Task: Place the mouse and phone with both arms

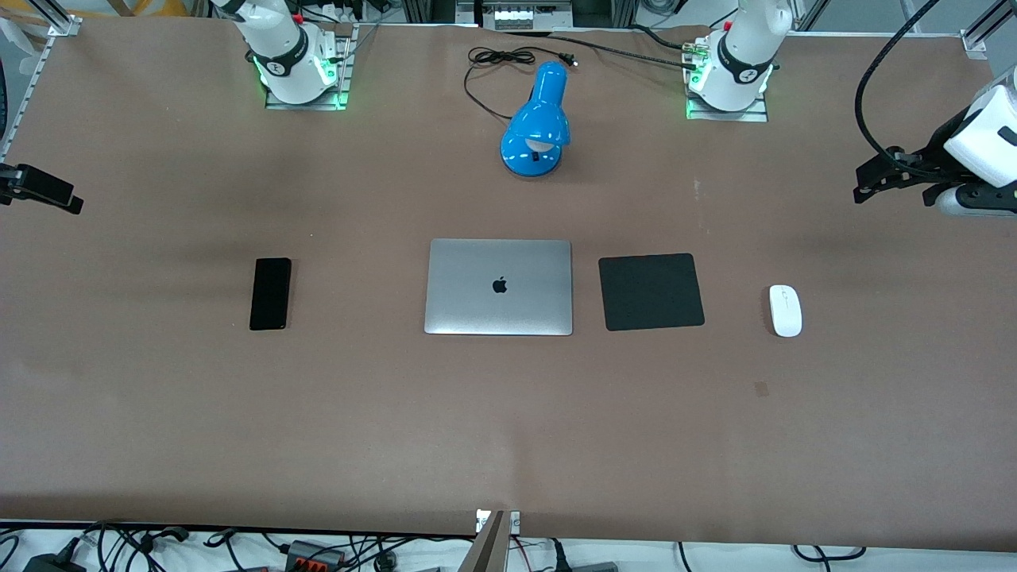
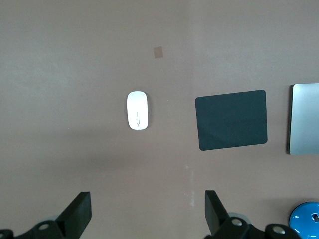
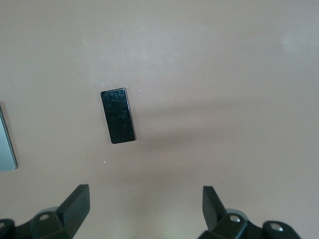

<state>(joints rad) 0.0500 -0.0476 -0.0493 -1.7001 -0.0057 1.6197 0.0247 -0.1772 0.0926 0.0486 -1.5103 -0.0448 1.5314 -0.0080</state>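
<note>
Mouse (image 1: 785, 311) glossy white w/ thin centre line. Phone (image 1: 270, 293) black. Laptop (image 1: 499, 287) silver, black logo. Mouse pad (image 1: 651, 291) plain black. Lamp (image 1: 536, 123) bright blue. Table (image 1: 508, 429) brown.

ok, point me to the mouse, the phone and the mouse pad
mouse (image 1: 785, 311): front view, middle of its white top shell.
phone (image 1: 270, 293): front view, centre of its black face.
mouse pad (image 1: 651, 291): front view, centre of the black square.
</note>
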